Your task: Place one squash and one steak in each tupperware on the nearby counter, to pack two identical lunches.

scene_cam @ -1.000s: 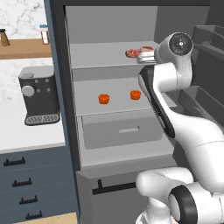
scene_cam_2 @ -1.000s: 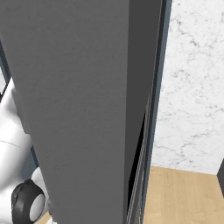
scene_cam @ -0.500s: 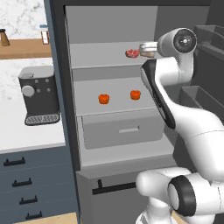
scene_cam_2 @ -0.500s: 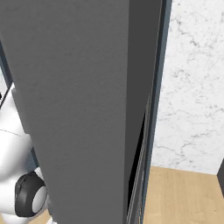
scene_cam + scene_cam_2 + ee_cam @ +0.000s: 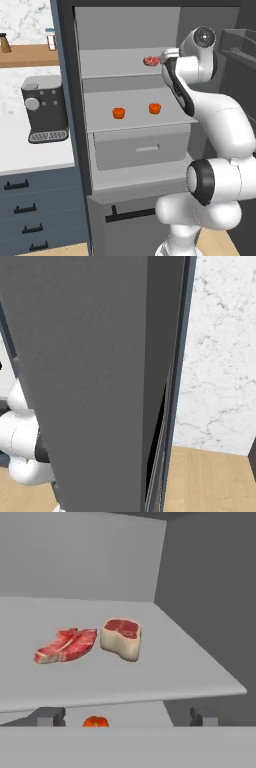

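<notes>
the gripper (image 5: 125,717) is held at the front edge of the upper fridge shelf (image 5: 150,682), its jaws spread wide apart with nothing between them. two steaks, one flat (image 5: 66,645) and one thick (image 5: 121,638), are seen side by side on that shelf. two squashes (image 5: 118,113) (image 5: 155,108) are set apart on the shelf below.

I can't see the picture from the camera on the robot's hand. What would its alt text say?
Two raw steaks lie side by side on a grey fridge shelf: a flat pinkish-red steak on the left and a thicker steak with a cream fatty edge on the right. Below the shelf's front edge an orange-red squash peeks out, between the open gripper tips.
</notes>
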